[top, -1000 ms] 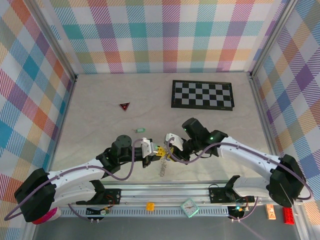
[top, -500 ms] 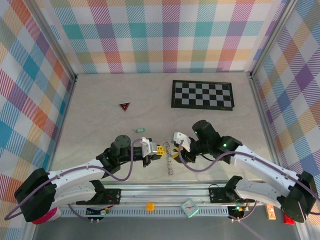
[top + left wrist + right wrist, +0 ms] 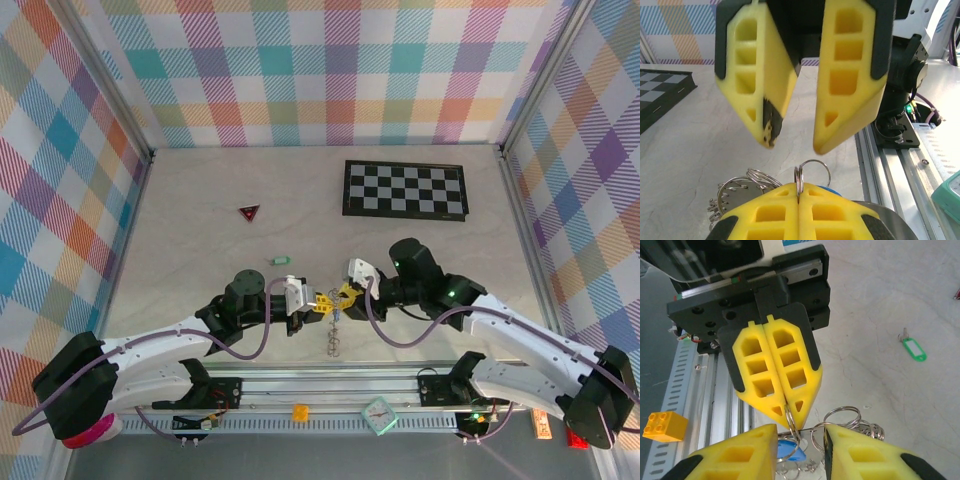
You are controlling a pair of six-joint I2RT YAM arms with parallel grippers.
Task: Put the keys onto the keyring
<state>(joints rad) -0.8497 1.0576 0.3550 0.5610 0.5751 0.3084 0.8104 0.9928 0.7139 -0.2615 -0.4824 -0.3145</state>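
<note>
Pale marbled tabletop [image 3: 200,240] runs out beneath me to plaid walls, with the checkerboard [image 3: 405,189] at the far right and the dark red triangle [image 3: 249,212] well to its left. My two arms meet over the near middle of the table, tips almost nose to nose.

My left gripper [image 3: 319,302] has its yellow fingers pressed flat together. At their very tips they pinch the thin wire of the keyring [image 3: 798,179], held edge-on. From my left wrist I see the loop rise just above my closed tips, and a cluster of small silvery rings and chain [image 3: 735,192] sits beside it on the left. From above, the chain trails toward the near edge.

My right gripper [image 3: 346,293] faces the left one with its fingers [image 3: 850,75] spread apart and gripping nothing. From my right wrist, the pinched ring stands in the gap between my open tips.

The blue key [image 3: 789,450] sits low between my right fingers, just beside the ring. I cannot tell whether it is threaded on. The mint-green key [image 3: 281,260] lies flat on the table beyond my left gripper, well apart from the ring.
</note>
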